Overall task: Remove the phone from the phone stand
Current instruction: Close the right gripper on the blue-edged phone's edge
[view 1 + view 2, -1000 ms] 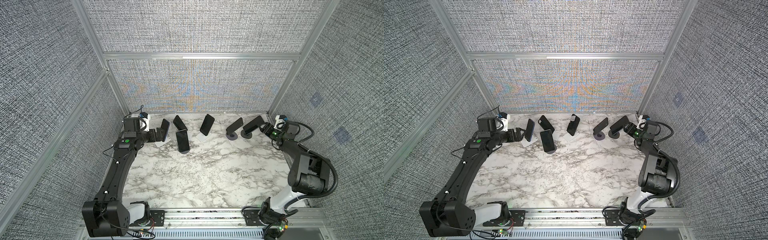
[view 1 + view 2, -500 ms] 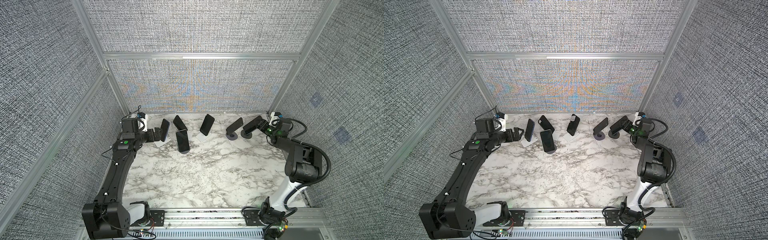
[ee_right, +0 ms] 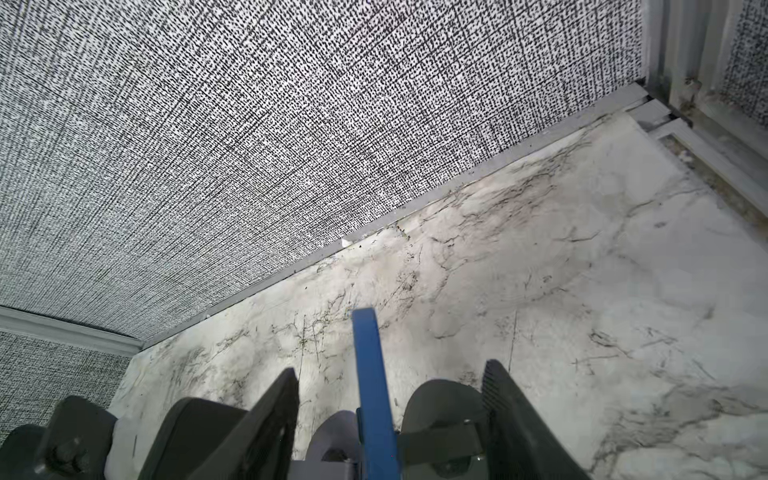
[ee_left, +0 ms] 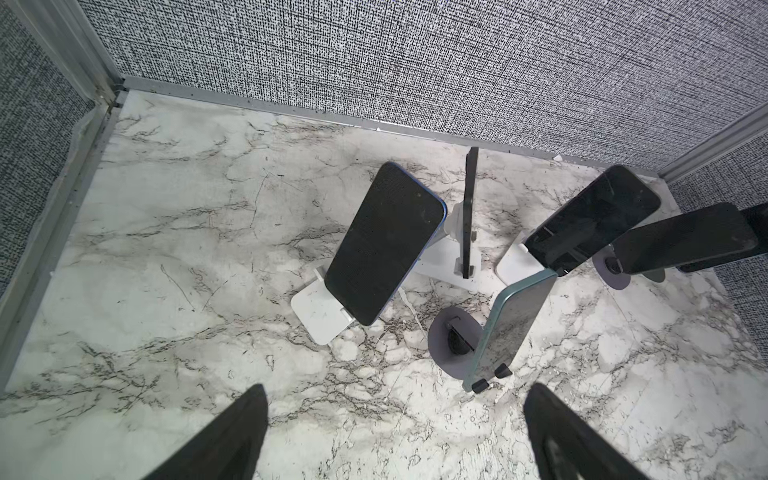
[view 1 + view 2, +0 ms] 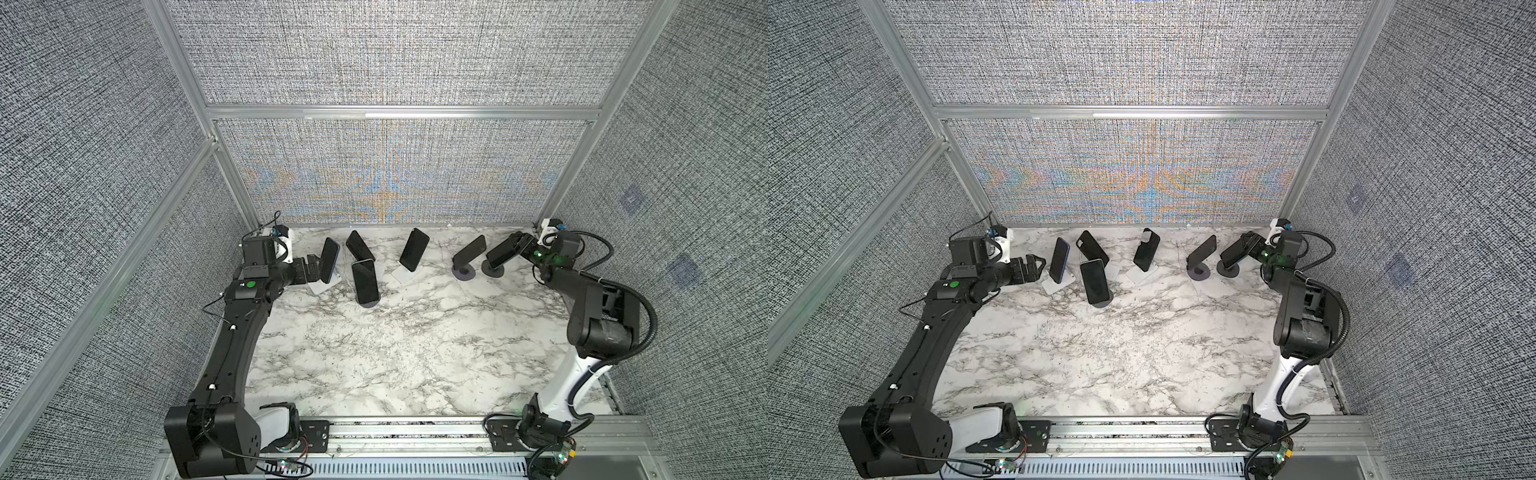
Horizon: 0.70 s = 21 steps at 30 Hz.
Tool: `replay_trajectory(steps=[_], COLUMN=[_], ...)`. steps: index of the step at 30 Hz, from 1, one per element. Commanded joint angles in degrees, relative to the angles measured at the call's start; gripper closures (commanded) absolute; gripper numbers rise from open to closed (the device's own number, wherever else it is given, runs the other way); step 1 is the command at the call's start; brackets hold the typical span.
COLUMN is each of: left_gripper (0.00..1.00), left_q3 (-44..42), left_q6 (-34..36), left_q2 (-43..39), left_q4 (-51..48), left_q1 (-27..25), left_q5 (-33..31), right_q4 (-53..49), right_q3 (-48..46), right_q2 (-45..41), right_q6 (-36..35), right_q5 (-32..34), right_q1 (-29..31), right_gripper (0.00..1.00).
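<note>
- the tabletop (image 5: 415, 340) is white marble-look with grey veins; the walls (image 5: 374, 62) are coarse woven grey cloth.
- the phone (image 3: 368, 353), a thin blue-edged slab, leans on its round grey stand (image 5: 493, 271) at the back right.
- the right gripper (image 3: 391, 370) straddles it, jaws parted, a gap either side.
- the left gripper (image 4: 397, 388) hangs spread wide and empty, short of another phone (image 4: 386, 245).

The rightmost phone (image 5: 501, 255), dark with a blue edge, is leaning tilted on its grey round-based stand (image 5: 493, 271) near the counter's (image 5: 415, 353) back right corner.
</note>
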Motion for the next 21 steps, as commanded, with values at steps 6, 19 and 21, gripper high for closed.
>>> replay_trajectory(steps=[6,19,21], left_gripper=[0.03,0.04,0.03], left_q3=[0.0,0.0,0.0], left_q6=[-0.2,-0.5,-0.6], left_q2=[0.3,0.4,0.4], left_q4=[1.2,1.3,1.5], left_q1=[0.4,1.1,1.2], left_q5=[-0.1,0.1,0.2], right_q4=[-1.0,-0.4,0.0], right_q3=[2.0,1.4,1.1], right_q2=[2.0,2.3,2.3], right_q6=[-1.4,-2.4,-2.6], right_q5=[0.6,2.7,2.9], right_q1=[0.5,1.1,1.0], right_gripper=[0.42,0.61,0.67])
